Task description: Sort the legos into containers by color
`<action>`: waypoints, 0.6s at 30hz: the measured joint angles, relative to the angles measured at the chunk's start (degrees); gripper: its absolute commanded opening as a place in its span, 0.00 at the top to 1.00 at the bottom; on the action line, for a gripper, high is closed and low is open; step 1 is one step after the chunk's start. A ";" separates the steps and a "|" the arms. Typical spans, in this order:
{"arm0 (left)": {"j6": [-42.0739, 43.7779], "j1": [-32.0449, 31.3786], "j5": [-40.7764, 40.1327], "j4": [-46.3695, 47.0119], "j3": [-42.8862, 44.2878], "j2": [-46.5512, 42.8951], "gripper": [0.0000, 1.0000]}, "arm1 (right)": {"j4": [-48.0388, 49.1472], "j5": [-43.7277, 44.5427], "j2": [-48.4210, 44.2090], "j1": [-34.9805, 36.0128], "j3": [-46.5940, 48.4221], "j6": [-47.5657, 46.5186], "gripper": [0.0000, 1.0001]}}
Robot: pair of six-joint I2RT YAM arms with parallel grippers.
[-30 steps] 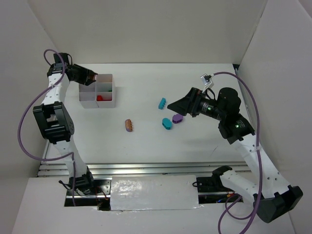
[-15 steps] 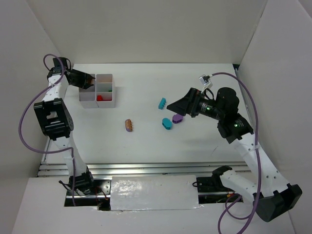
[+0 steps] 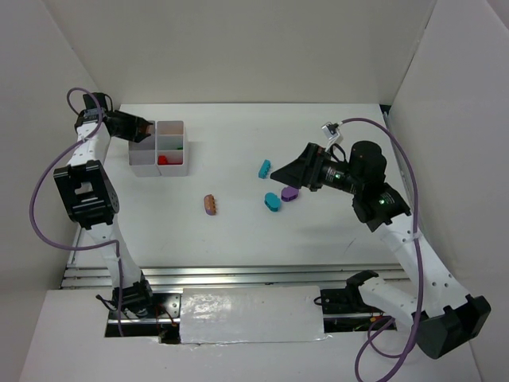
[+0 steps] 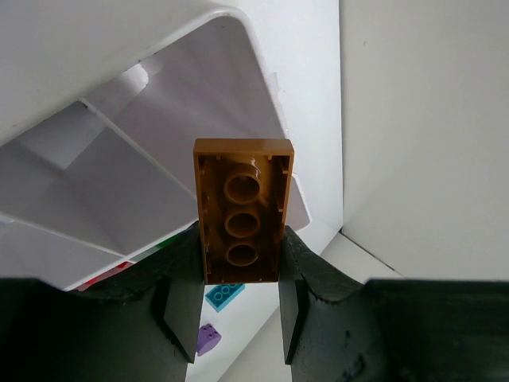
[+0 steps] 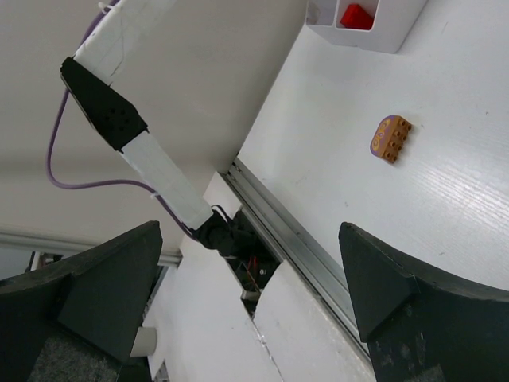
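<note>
My left gripper (image 3: 146, 129) is shut on a brown brick lego (image 4: 242, 211), held studs-away over the back-left compartment of the white tray of containers (image 3: 159, 169), whose walls (image 4: 159, 135) fill the left wrist view. A red lego (image 3: 162, 159) lies in a front compartment and shows again as the red lego (image 5: 355, 14) in the right wrist view. Loose on the table are a teal brick (image 3: 264, 169), a teal oval (image 3: 272, 201), a purple piece (image 3: 289, 193) and a brown-and-purple oval (image 3: 210, 204). My right gripper (image 3: 280, 173) hangs open above the teal and purple pieces, holding nothing.
White walls close in the table on the left, back and right. The tray stands near the left wall. A metal rail (image 5: 294, 239) runs along the table's near edge. The left arm (image 3: 87, 191) rises along the left side.
My left gripper has shifted slightly left with the brown brick, staying over the tray. The right arm has barely moved.
</note>
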 measured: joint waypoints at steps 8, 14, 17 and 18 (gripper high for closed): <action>-1.20 0.44 1.44 1.70 0.00 0.46 0.43 | 0.15 -0.61 0.90 0.00 0.00 0.04 0.00; -1.49 0.55 1.68 2.82 0.00 0.68 0.39 | 0.44 -0.83 1.46 0.00 0.00 0.15 0.00; -1.49 0.57 1.70 3.08 0.00 0.70 0.40 | 0.50 -0.96 1.86 0.00 0.00 0.33 0.00; -1.49 0.57 1.79 3.13 0.00 0.70 0.39 | 0.52 -1.03 2.03 0.00 0.00 0.42 0.00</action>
